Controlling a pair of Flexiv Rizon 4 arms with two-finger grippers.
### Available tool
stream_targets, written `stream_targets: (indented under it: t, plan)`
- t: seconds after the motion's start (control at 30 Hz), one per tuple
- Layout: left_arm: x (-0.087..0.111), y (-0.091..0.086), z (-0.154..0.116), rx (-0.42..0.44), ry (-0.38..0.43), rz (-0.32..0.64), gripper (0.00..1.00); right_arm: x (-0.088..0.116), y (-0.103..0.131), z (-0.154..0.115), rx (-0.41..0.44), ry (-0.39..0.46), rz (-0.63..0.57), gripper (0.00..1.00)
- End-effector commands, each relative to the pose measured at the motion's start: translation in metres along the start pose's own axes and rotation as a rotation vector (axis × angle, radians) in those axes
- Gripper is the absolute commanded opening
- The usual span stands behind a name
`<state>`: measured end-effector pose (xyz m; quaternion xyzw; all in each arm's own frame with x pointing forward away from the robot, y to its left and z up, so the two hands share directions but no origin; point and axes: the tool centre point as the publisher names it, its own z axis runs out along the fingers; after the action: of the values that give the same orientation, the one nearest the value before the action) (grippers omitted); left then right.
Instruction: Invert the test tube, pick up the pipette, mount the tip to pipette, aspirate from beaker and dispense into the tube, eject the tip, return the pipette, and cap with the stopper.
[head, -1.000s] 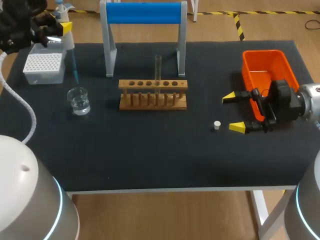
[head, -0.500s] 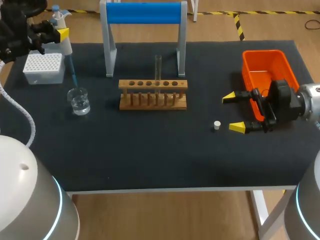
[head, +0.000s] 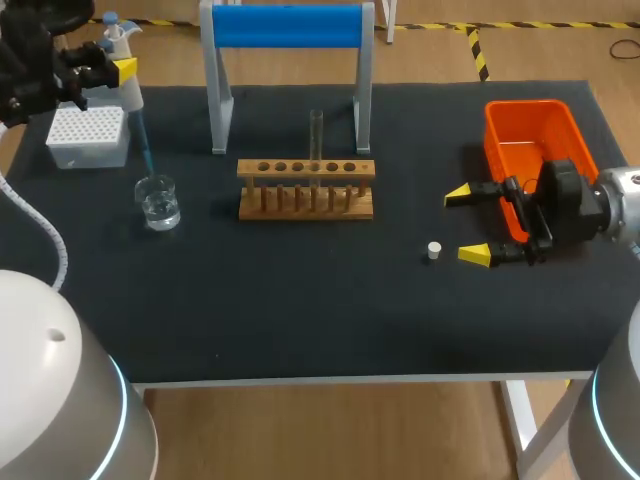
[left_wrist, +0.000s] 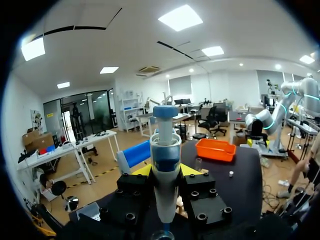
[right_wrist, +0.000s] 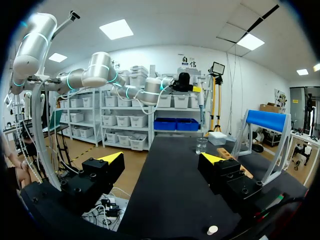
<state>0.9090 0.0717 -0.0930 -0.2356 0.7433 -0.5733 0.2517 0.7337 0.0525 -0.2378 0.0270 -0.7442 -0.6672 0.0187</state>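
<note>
My left gripper (head: 112, 72) is at the table's far left corner, shut on a white pipette (head: 129, 88) with a blue head. Its blue tip (head: 146, 148) slants down and ends inside the glass beaker (head: 158, 201) of clear liquid. In the left wrist view the pipette (left_wrist: 165, 170) stands upright between the fingers. A clear test tube (head: 316, 134) stands upright in the wooden rack (head: 306, 189). The small white stopper (head: 434, 250) lies on the mat just left of my right gripper (head: 468, 225), which is open and empty. The right wrist view has the stopper (right_wrist: 213, 230) below that gripper (right_wrist: 162, 160).
A white tip box (head: 88, 135) sits behind the beaker at the far left. The blue-topped pipette stand (head: 288, 26) rises behind the rack. An orange bin (head: 527, 128) stands at the back right, beside my right arm.
My left arm has come down slightly with the pipette; the tip is now in the beaker. The right arm has not moved.
</note>
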Motion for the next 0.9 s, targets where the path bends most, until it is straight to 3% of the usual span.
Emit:
stream_targets:
  t: [0.03,0.77,0.9]
  plan:
    - [0.000,0.001,0.000,0.002,-0.001,0.001,0.00,0.001,0.001,-0.001,0.003,-0.001,0.000,1.00]
    - [0.000,0.001,0.000,0.002,-0.001,0.001,0.00,0.001,0.001,-0.001,0.003,-0.001,0.000,1.00]
    - [0.000,0.001,0.000,0.002,-0.001,0.001,0.00,-0.003,0.005,0.021,0.022,-0.009,-0.009,1.00]
